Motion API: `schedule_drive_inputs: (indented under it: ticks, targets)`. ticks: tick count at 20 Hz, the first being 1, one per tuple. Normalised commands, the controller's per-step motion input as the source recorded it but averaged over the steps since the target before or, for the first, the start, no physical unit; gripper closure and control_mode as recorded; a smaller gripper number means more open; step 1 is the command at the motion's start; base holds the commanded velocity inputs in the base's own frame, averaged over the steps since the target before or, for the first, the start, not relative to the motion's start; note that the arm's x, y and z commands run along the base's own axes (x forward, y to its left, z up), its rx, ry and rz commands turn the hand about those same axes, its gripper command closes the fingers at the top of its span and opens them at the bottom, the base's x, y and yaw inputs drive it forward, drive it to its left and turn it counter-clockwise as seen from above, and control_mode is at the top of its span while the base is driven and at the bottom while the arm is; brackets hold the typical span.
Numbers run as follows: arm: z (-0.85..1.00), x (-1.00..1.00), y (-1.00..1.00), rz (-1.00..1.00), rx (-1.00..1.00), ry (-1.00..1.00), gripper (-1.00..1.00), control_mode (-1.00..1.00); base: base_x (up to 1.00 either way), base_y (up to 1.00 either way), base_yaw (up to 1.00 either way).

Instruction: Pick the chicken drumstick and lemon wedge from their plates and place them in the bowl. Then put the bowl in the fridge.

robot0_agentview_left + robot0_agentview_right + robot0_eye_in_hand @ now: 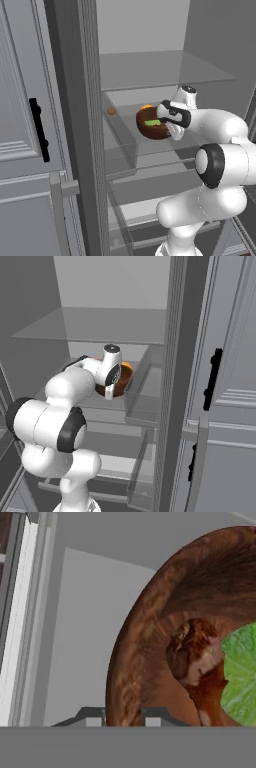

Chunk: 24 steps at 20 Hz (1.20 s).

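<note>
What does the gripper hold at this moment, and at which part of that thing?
The gripper holds the wooden bowl by its rim, one finger on each side of the wall. The chicken drumstick and lemon wedge lie inside.

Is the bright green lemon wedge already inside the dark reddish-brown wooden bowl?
Yes, the hand view shows the bright green lemon wedge lying inside the dark reddish-brown wooden bowl, beside the reddish-brown chicken drumstick.

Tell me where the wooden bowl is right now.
The bowl is inside the open fridge, held by its rim in the gripper above a glass shelf, tilted.
</note>
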Motion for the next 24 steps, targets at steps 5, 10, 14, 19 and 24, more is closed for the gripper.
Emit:
schedule_drive_inputs:
  ticks: [5,10,14,19,24]
  targets:
    - [-0.1,-0.08,0.0,0.0,0.0,-0.12,-1.0,-1.0,0.0,0.0,0.0]
    - [-0.09,-0.22,0.0,-0.01,0.02,-0.31,-1.0,-1.0,0.0,0.0,0.0]
    - [0.5,-0.1,0.0,-0.08,0.07,-0.11,-1.0,-1.0,0.0,0.0,0.0]
    - [0.93,-0.32,0.04,-0.12,0.01,0.01,-1.0,-1.0,0.0,0.0,0.0]
    - [0.34,-0.71,0.25,-0.17,0.02,0.03,-1.0,-1.0,0.0,0.0,0.0]
